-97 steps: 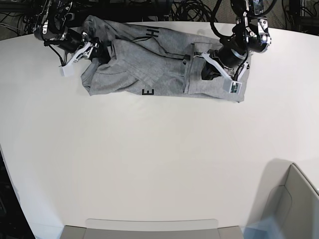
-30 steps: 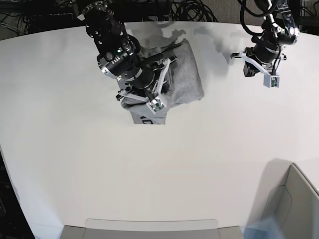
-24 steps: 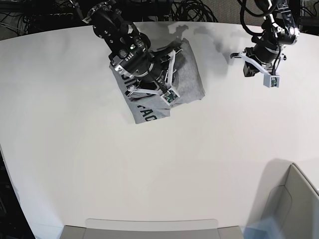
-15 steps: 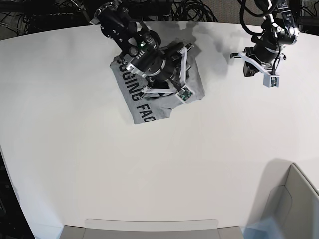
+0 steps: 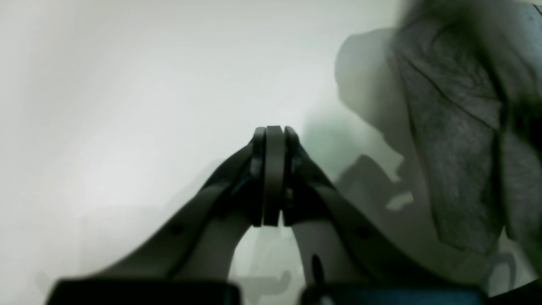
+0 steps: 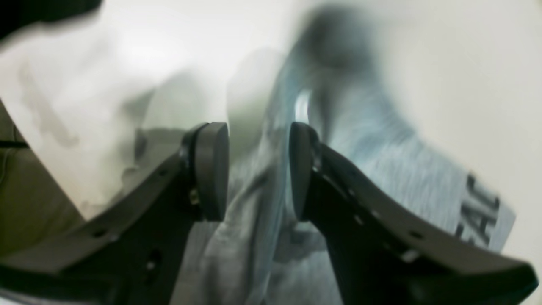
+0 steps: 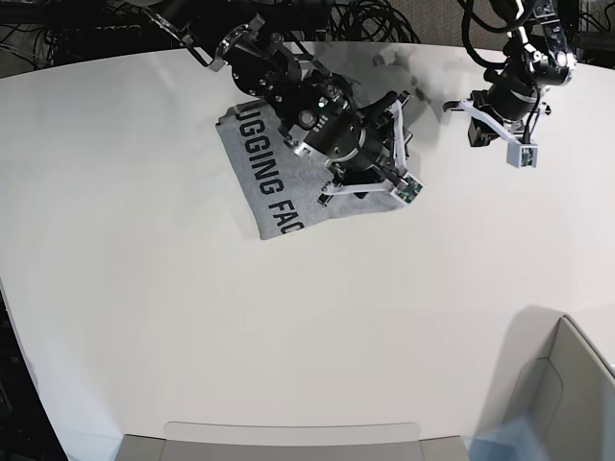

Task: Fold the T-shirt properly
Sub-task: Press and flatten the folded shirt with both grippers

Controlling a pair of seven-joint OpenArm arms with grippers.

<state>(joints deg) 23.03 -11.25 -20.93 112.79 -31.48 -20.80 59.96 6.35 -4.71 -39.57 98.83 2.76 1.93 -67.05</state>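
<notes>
- We are seeing the T-shirt (image 7: 259,173) lying folded into a compact grey packet on the white desk (image 7: 288,336), toward the far edge, lettered side up.
- We are reading black block capitals on it: "UGGING" along one line and "FAC" below it in the base view; the rest is cut off at the shirt's folded edge, and the first line's start is unclear.
- In the right wrist view we are reading only "AC" (image 6: 480,212), blurred.
- We are finding the right tool (image 7: 402,144) hanging over the shirt's edge nearest the other arm, its jaws standing apart with a grey fold between the pads (image 6: 211,169); we cannot tell whether they are touching the cloth.
- We are seeing the left tool (image 5: 273,178) with its jaws pressed together and nothing between them, over bare desk, well apart from the shirt.
- On the left tool's tip (image 7: 522,156) a small greenish patch is showing, too small to make out.
</notes>
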